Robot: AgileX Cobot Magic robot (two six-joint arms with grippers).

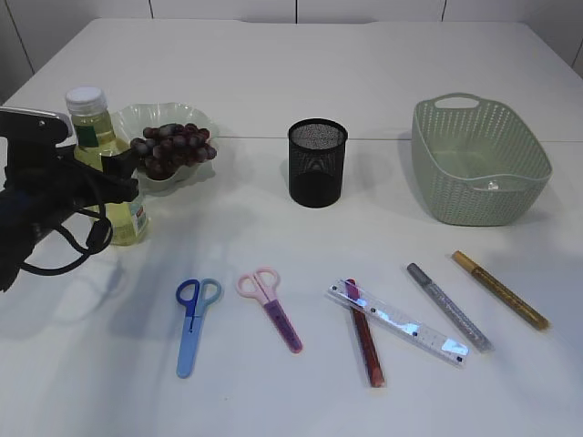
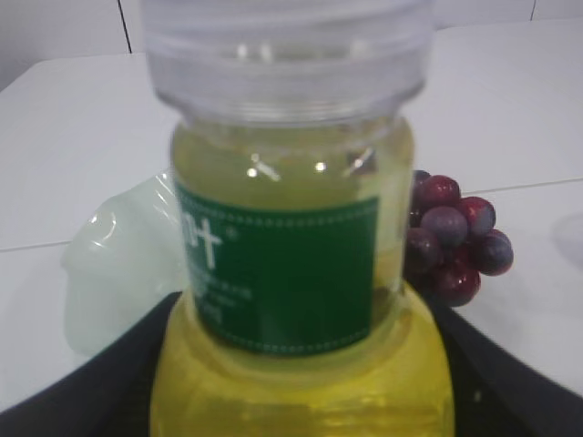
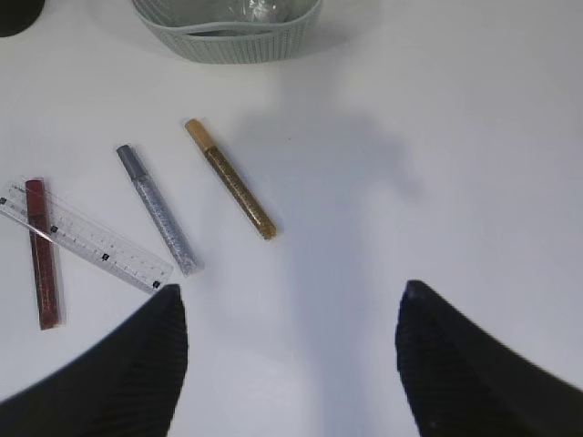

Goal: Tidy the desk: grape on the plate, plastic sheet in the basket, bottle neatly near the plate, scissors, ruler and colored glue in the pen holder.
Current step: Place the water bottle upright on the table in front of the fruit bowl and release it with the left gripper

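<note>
The bottle (image 1: 91, 137) of yellow liquid (image 2: 282, 273) stands upright left of the plate (image 1: 159, 116), where the grapes (image 1: 173, 147) lie. My left gripper (image 1: 117, 177) straddles its body, a finger on each side (image 2: 301, 382); whether they press on it does not show. Blue scissors (image 1: 193, 323), pink scissors (image 1: 271, 305), the clear ruler (image 1: 401, 323) over a red glue stick (image 1: 364, 341), a silver one (image 1: 446, 305) and a gold one (image 1: 499, 289) lie along the front. My right gripper (image 3: 291, 309) hangs open over bare table, right of the gold stick (image 3: 230, 179).
The black mesh pen holder (image 1: 317, 164) stands mid-table. The green basket (image 1: 478, 159) at the right holds a crumpled plastic sheet (image 1: 492, 185). The left arm's cable loops low beside the bottle.
</note>
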